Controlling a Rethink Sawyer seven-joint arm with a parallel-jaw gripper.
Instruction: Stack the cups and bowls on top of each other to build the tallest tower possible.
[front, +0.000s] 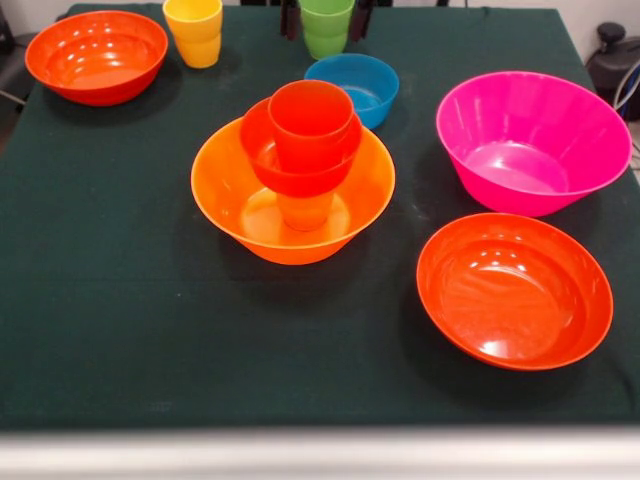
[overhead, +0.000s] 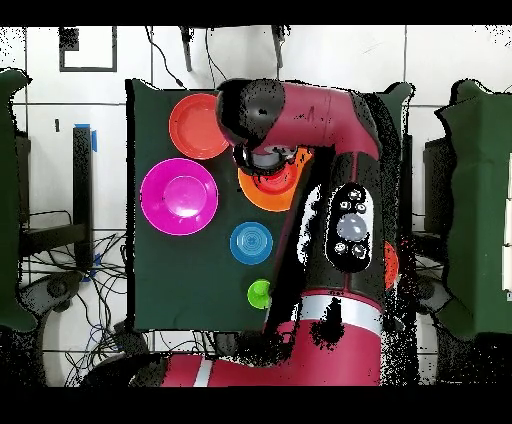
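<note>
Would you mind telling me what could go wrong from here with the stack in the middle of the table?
1. The tower in the large orange bowl rests on one small orange cup carrying a wider red-orange bowl and a red-orange cup; a nudge may topple it.
2. The gripper hangs high over the tower, which lowering could clip.

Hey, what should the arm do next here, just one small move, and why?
Probably move across towards the green cup. The claw hangs high over the tower, away from that cup at the table's far edge, and the tower in the orange bowl ends in an upright red cup whose open mouth could likely take it.
</note>
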